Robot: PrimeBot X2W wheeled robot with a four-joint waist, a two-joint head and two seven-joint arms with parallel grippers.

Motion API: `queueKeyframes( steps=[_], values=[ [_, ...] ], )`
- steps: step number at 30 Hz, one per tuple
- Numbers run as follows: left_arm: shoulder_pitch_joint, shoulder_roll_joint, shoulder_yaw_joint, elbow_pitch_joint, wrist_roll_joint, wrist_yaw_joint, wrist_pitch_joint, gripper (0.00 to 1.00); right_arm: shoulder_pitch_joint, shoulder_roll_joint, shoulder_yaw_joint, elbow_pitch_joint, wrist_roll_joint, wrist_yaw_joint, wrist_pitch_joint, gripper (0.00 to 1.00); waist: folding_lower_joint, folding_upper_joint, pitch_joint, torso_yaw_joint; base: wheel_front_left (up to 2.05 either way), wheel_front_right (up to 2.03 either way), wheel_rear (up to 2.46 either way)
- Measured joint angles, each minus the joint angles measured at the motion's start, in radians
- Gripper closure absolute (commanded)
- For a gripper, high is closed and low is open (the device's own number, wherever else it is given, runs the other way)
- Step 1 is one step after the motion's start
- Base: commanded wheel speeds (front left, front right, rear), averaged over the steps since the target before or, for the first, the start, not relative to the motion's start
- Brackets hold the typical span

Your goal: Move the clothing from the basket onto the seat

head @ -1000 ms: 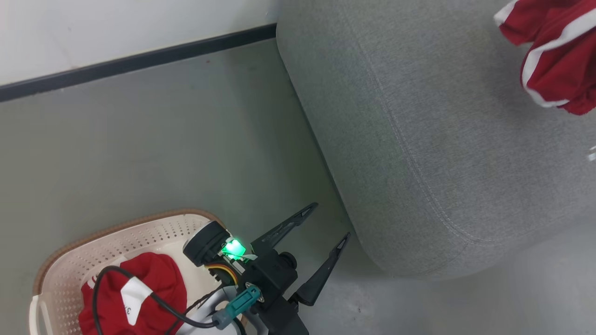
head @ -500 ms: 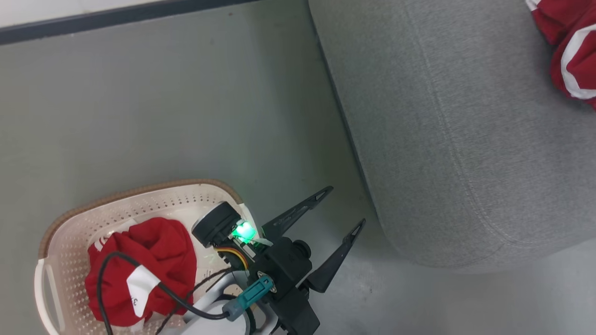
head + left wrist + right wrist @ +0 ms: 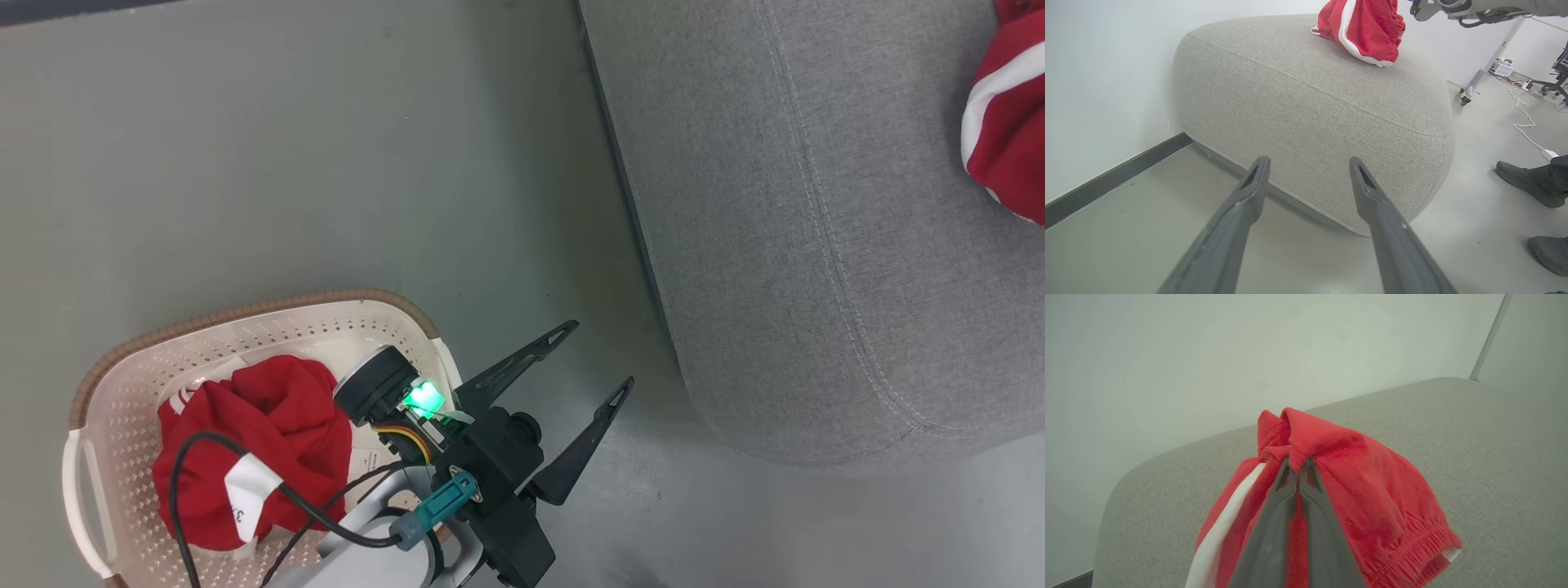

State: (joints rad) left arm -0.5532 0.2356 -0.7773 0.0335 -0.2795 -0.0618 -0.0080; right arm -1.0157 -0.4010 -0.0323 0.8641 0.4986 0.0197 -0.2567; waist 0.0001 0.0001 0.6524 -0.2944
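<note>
One piece of red clothing (image 3: 269, 425) lies bunched in the cream basket (image 3: 245, 310) at the lower left. Beside the basket, over the floor, my left gripper (image 3: 600, 354) stands open and empty, its fingers pointing at the grey seat (image 3: 816, 245). The left wrist view has the same open gripper (image 3: 1309, 160) facing the seat's side (image 3: 1310, 102). A second piece of red clothing (image 3: 1355, 486) with a white stripe rests on the seat's top (image 3: 1474, 437), its upper fold pinched in my shut right gripper (image 3: 1297, 461). That piece also shows as clothing (image 3: 1008, 147) and clothing (image 3: 1363, 28).
A white wall with a dark baseboard (image 3: 1106, 183) runs behind the seat. A person's feet in dark shoes (image 3: 1531, 183) stand on the floor right of the seat, near a white cable (image 3: 1527, 126) and a wheeled stand leg (image 3: 1470, 87). Bare grey floor separates basket and seat.
The head camera has swung, so more of the basket is in the picture and the wall has slid out of it. Both grippers keep their states.
</note>
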Motion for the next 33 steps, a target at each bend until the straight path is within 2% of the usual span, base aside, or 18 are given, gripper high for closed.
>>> queueKeyframes(
  steps=[1, 8, 17, 26, 33],
  values=[
    [0.000, -0.001, 0.000, 0.004, 0.000, 0.000, -0.003, 0.00, -0.001, 0.000, 0.000, 0.003, -0.004, 0.004, 0.000, 0.00, -0.0001, 0.0000, -0.003, -0.001, 0.00, 0.00, 0.00],
    [0.000, -0.012, 0.000, 0.038, -0.001, -0.002, -0.030, 0.00, 0.001, 0.002, -0.001, 0.023, -0.027, 0.007, 0.000, 0.00, -0.0001, 0.0000, -0.031, -0.001, 0.00, 0.00, 0.00],
    [0.015, -0.033, 0.010, 0.092, -0.019, 0.003, -0.083, 0.00, 0.075, 0.040, 0.010, 0.029, -0.067, 0.016, 0.000, 0.00, -0.0001, -0.0001, -0.098, 0.005, 0.00, 0.00, 0.00],
    [0.072, -0.049, 0.038, 0.132, -0.042, 0.031, -0.131, 0.00, 0.198, 0.105, 0.043, -0.030, -0.114, 0.026, 0.000, 0.00, -0.0002, -0.0001, -0.191, 0.023, 0.00, 0.00, 0.00],
    [0.125, -0.053, 0.084, 0.157, -0.081, 0.072, -0.173, 0.00, 0.288, 0.171, 0.083, -0.112, -0.141, 0.043, 0.000, 0.00, -0.0003, -0.0001, -0.265, 0.047, 0.00, 0.00, 0.00]
  ],
)
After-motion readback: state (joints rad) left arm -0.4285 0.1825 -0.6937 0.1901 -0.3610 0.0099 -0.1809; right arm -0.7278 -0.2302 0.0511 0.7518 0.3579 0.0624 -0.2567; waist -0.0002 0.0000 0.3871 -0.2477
